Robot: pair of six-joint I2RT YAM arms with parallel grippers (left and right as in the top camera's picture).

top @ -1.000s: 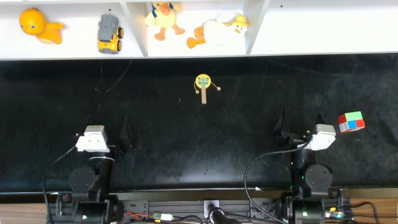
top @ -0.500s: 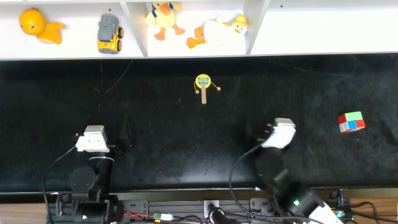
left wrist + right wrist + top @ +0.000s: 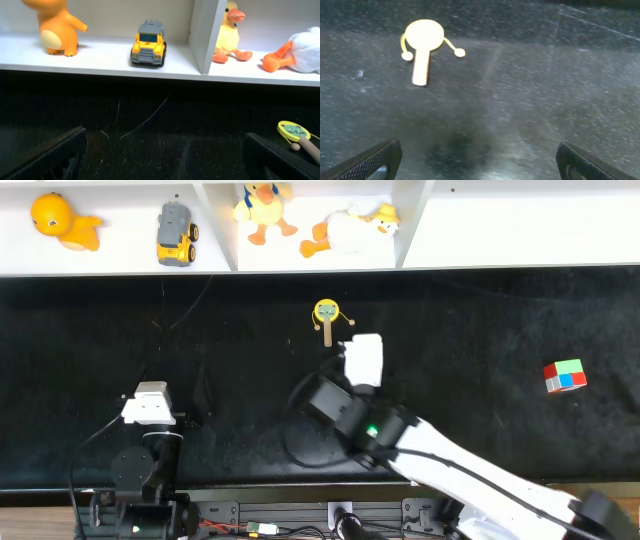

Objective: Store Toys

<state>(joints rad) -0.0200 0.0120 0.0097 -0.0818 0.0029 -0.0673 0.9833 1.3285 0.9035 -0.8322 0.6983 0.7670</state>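
The right arm (image 3: 450,465) stretches diagonally across the middle, its right gripper (image 3: 477,145) spread wide just short of the rattle drum (image 3: 327,313). The left gripper (image 3: 165,145), fingers likewise parted, sits tucked back, well apart from that drum.

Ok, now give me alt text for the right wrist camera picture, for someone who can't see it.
A small yellow rattle drum with a pale wooden handle and two beads on strings lies flat on the black table, a little ahead of the right hand, which is open wide and holds nothing.
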